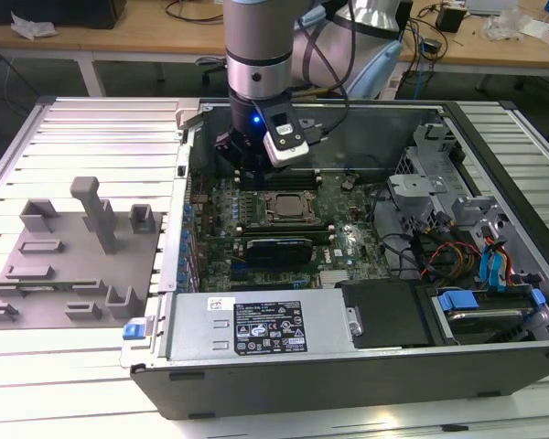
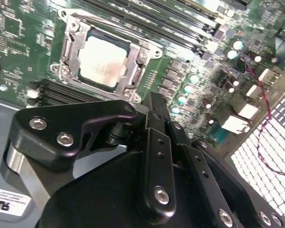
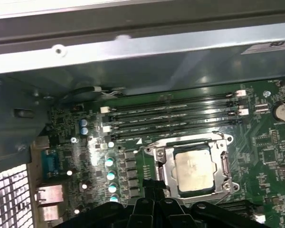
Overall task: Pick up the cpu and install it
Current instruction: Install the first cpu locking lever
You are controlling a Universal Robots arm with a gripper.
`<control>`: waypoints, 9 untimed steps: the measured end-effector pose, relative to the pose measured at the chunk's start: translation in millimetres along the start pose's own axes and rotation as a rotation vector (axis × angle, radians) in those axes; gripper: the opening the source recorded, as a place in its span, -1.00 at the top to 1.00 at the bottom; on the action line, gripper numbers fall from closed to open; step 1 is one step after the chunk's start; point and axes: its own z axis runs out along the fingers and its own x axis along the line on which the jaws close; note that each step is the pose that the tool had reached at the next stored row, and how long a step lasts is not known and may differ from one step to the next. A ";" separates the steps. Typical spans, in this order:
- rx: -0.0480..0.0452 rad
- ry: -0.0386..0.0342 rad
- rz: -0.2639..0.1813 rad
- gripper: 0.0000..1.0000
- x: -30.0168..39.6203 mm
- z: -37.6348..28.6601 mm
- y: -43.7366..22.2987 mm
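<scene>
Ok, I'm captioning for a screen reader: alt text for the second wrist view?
The silvery cpu lies inside its metal socket frame on a green motherboard, with the black gripper close by in the foreground.

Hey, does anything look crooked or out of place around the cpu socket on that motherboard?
Nothing stands out. In the second wrist view the cpu lies flat and square inside the socket frame, its edges parallel to the frame's.
</scene>
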 end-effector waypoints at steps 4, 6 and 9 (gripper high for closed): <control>0.0000 0.0000 0.000 0.79 7.3 -0.2 -1.0; -0.0001 0.0000 0.000 0.79 8.8 -0.2 -1.1; -0.0057 0.0007 0.000 0.79 9.4 -0.3 -1.2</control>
